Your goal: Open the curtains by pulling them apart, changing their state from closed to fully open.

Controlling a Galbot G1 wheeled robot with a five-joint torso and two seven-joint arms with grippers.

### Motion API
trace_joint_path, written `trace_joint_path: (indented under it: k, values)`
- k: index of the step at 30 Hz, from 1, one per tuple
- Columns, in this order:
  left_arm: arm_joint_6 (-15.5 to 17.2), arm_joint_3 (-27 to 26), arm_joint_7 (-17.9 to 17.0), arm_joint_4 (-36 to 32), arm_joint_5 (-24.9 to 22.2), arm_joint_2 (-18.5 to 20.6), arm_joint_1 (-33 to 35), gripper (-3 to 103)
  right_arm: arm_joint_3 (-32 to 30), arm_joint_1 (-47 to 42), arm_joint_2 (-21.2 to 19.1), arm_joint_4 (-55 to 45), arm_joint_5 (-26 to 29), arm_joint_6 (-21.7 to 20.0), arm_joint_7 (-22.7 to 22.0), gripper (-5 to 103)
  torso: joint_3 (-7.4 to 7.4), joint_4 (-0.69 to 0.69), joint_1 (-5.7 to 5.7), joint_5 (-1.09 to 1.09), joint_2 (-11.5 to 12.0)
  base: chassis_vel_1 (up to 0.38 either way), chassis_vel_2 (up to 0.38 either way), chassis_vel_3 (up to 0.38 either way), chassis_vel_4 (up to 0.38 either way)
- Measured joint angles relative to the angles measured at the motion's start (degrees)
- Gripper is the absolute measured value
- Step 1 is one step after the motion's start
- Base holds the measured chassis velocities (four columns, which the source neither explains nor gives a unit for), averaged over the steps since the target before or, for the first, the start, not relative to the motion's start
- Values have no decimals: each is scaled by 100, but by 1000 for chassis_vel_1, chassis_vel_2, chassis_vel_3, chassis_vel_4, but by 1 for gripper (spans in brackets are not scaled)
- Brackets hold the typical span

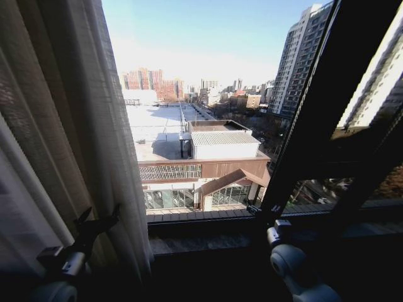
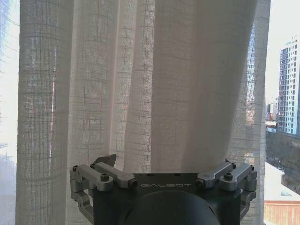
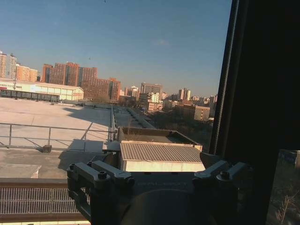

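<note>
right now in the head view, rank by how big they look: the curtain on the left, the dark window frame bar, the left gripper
1. The curtain, the biggest by far.
2. The dark window frame bar, a long diagonal band.
3. The left gripper, the smallest, at the curtain's lower folds.
Nearness to the camera inflates the curtain's size.

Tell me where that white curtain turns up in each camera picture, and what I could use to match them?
Head view: the curtain hangs along the left side, gathered beside the left gripper.
Left wrist view: it hangs close in front, pleats upright, just beyond that gripper.
Right wrist view: no curtain fabric; open sky, rooftops and the right gripper.
Shared landmark: the flat-roofed building outside, also.
</note>
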State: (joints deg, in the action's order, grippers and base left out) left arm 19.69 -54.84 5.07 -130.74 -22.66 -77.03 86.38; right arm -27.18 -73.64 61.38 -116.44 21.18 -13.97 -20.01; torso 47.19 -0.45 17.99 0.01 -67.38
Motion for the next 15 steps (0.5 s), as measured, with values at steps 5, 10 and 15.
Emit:
trace_joint_path:
  k: [5, 10, 15]
  values:
    - [-104, 73, -85, 310, 132, -40, -196, 98, 65, -17, 7, -149, -49, 31, -7, 100, 0, 1, 0, 0, 0, 0, 0, 0, 0]
    - [-283, 90, 36, 507, 238, -116, -291, 82, 109, -51, 9, -286, -81, 86, -20, 100, 0, 1, 0, -1, 0, 0, 0, 0, 0]
    - [-310, 69, 117, 581, 243, -118, -305, 61, 122, -115, 47, -330, -167, 177, -20, 100, 0, 0, 0, -1, 0, 0, 0, 0, 0]
